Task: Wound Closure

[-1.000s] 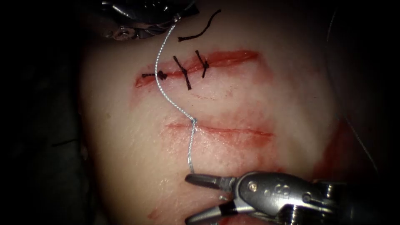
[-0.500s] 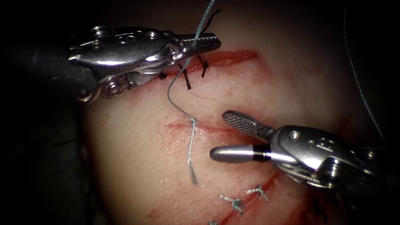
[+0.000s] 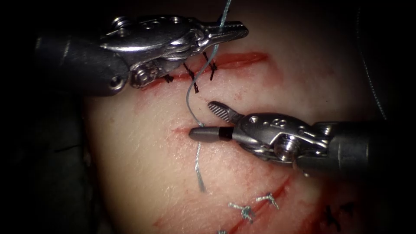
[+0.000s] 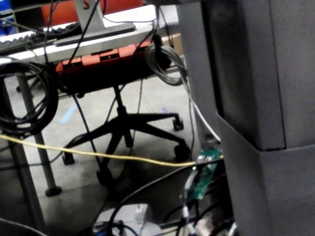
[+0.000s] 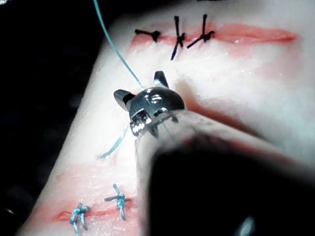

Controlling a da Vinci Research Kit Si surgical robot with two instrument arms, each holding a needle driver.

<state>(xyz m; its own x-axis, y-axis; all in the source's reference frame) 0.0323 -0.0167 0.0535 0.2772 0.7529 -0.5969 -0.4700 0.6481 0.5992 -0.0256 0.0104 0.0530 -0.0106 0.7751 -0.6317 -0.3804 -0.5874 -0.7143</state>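
Nearest, pale knotted stitches sit along a red cut at the near edge of the tissue. Just beyond, the free tail of the light thread lies on the tissue, rising to a knot at the middle cut. There the right tool, coming from the right, has its fingers spread wide around the thread beside the knot, gripping nothing. Farther, the thread curves up to the left tool, whose fingers are clamped on it above the far cut with its dark stitches. I cannot see a needle.
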